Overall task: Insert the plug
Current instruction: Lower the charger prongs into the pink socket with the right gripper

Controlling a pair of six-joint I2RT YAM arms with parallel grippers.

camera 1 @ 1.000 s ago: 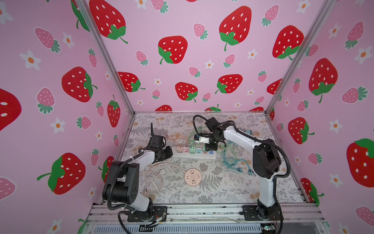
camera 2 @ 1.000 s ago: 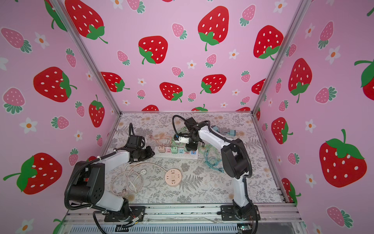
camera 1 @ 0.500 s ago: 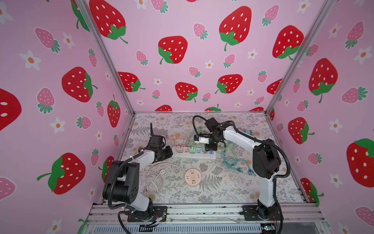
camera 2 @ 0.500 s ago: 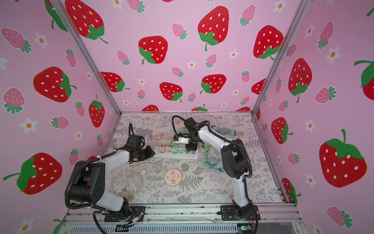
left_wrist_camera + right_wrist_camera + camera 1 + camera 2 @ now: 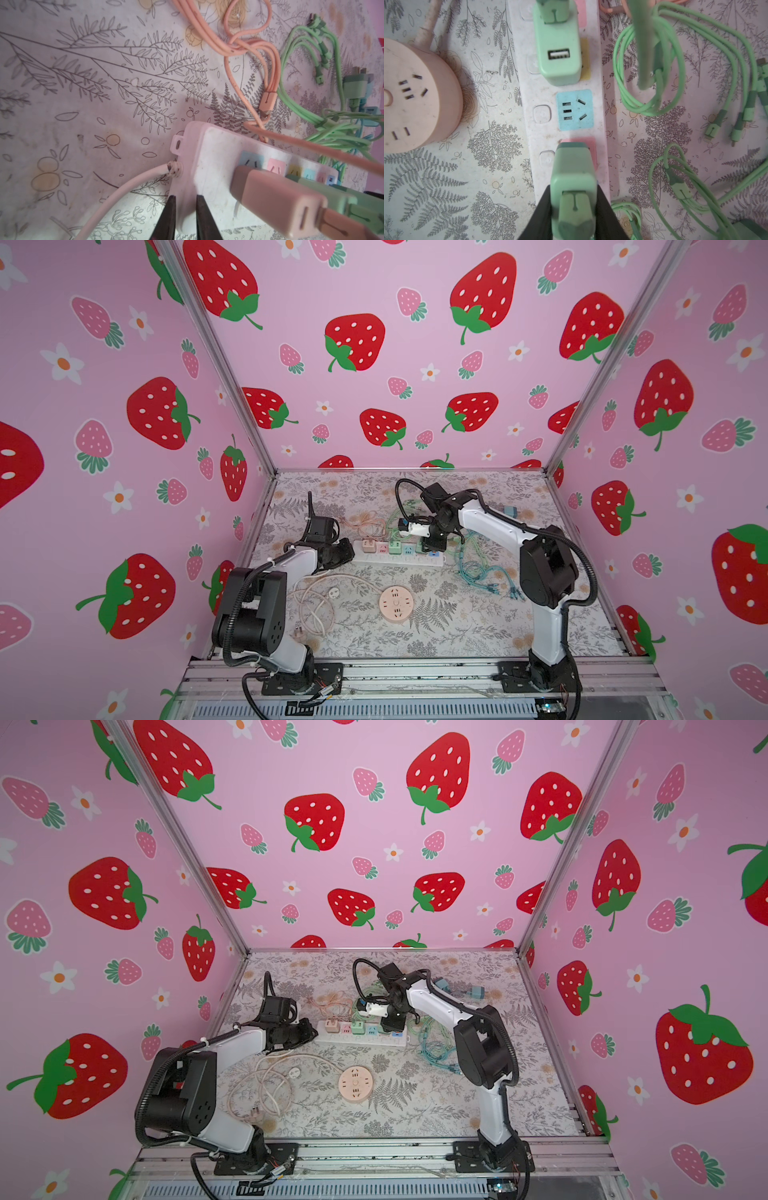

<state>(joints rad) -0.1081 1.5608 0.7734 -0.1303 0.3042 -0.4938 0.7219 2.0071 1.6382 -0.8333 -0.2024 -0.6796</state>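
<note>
**Plug meets socket.** At the white power strip [image 5: 395, 559] on the floral desk [image 5: 457, 635], your right jaws are clenched on the sides of the green plug [image 5: 573, 187]. The plug stands over the pink socket [image 5: 593, 154], toward the end of the strip away from its cord, one place past the bare blue socket [image 5: 575, 110]. The plug's base meets the pink face, but its body hides the prongs, so you cannot tell whether they are fully home.

Your left jaws, parted only narrowly, pinch the rim of the strip at its cord end and brace it on the desk.

The step in hand looks like the seating push. Drive the plug straight down along the line of its prongs, body upright and without twist, because tilted prongs are likely to bind in the slots. Let the left hold take the reaction so the strip neither slides nor tips. Mind the green cables [image 5: 643, 110] looped just beside the strip, since a snagged lead could tug the plug sideways. Release only once the base sits flush on the pink face.
</note>
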